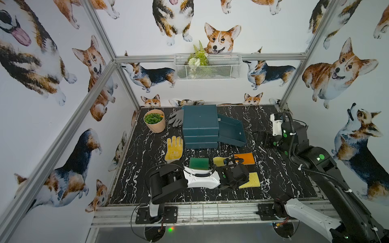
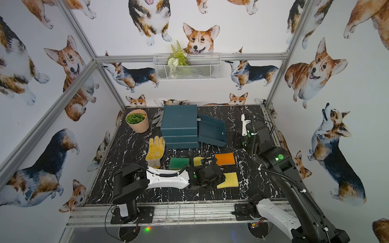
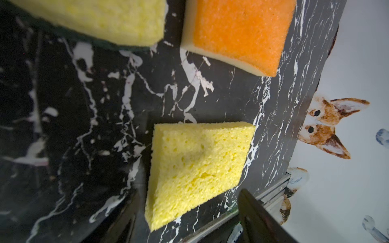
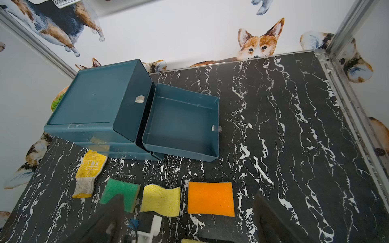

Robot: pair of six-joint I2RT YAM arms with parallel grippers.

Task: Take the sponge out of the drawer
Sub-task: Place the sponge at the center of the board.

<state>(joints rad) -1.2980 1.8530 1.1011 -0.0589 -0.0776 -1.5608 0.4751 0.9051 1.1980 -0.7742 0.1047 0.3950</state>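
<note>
One yellow cellulose sponge (image 3: 195, 174) lies on the table (image 3: 105, 105), drawer (image 4: 181, 122) empty; left gripper (image 3: 188, 195) spread over it, likely releasing; right gripper (image 4: 188, 198) wide.

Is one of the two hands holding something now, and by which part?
Nothing is held. The left hand stands open over the yellow sponge, which lies on the table; the right hand is open and empty.

I'm driving a staged robot test cell, not a real home. An aluminium frame (image 1: 147, 58) boxes in corgi-print walls (image 1: 221, 39). Both arm bases (image 1: 156, 212) are bolted to a metal rail (image 1: 210, 212) fronting a marble-print surface (image 1: 134, 168). A wire basket (image 1: 223, 69) of fake greenery (image 1: 199, 55) hangs behind.
</note>
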